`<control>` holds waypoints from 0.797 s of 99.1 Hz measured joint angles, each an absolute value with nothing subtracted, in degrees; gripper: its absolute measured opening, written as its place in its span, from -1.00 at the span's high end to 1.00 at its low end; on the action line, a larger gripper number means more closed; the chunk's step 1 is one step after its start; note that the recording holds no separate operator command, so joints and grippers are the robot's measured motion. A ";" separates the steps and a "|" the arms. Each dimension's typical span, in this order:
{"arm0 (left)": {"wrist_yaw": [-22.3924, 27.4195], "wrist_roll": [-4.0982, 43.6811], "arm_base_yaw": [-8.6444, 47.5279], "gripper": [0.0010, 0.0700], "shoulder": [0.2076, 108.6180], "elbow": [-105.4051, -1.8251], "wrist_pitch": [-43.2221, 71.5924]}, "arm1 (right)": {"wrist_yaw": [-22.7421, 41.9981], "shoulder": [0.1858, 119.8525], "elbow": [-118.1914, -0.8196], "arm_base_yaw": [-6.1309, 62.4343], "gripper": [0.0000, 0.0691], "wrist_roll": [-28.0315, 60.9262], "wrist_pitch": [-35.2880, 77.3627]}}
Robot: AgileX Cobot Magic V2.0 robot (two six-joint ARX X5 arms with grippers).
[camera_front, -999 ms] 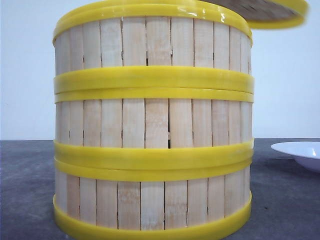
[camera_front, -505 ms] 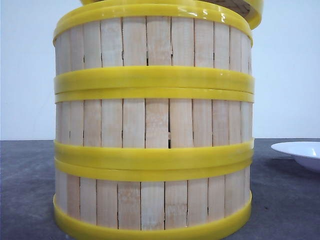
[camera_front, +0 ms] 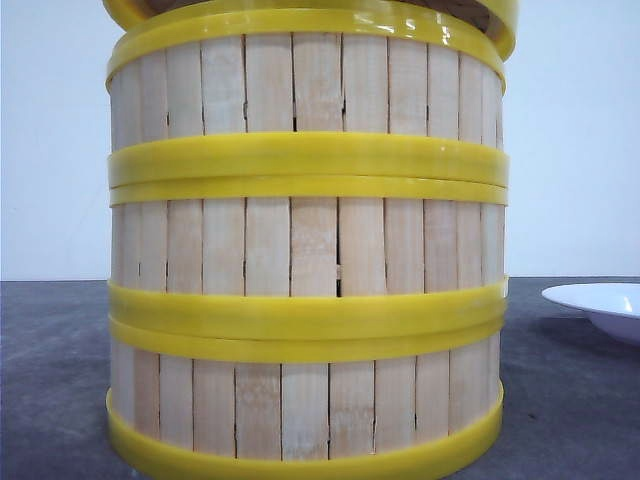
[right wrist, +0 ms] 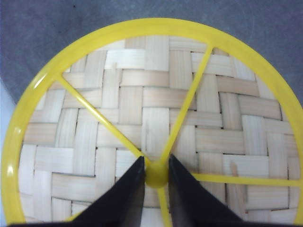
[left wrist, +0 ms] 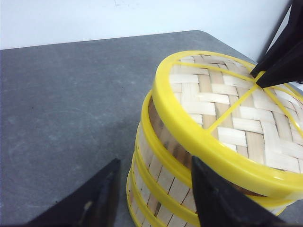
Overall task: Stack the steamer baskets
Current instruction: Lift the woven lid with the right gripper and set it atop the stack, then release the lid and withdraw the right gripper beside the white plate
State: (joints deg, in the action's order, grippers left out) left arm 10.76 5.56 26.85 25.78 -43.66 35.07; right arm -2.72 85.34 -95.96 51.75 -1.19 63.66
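Note:
Three steamer baskets stand stacked in the front view: top [camera_front: 300, 85], middle [camera_front: 300, 245] and bottom [camera_front: 300, 405]. A flat woven lid with a yellow rim [camera_front: 500, 25] hangs tilted just over the top basket. In the left wrist view a gap shows under the lid [left wrist: 222, 109] on one side. My right gripper [right wrist: 156, 163] is shut on the lid's yellow centre knob [right wrist: 156, 176], and its dark fingers [left wrist: 279, 61] show above the lid. My left gripper [left wrist: 155, 161] is open beside the stack's wall [left wrist: 161, 179], gripping nothing.
A white shallow plate [camera_front: 600, 305] lies on the dark grey table [camera_front: 50, 380] to the right of the stack. A pale wall stands behind the table.
The lid has moved left and slightly down, from the upper right to over the top basket. The stack and the plate have not moved.

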 joint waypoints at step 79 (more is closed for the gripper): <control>10.85 5.58 26.85 0.23 25.78 -43.66 35.11 | -1.28 89.30 -95.96 52.07 0.83 0.23 62.52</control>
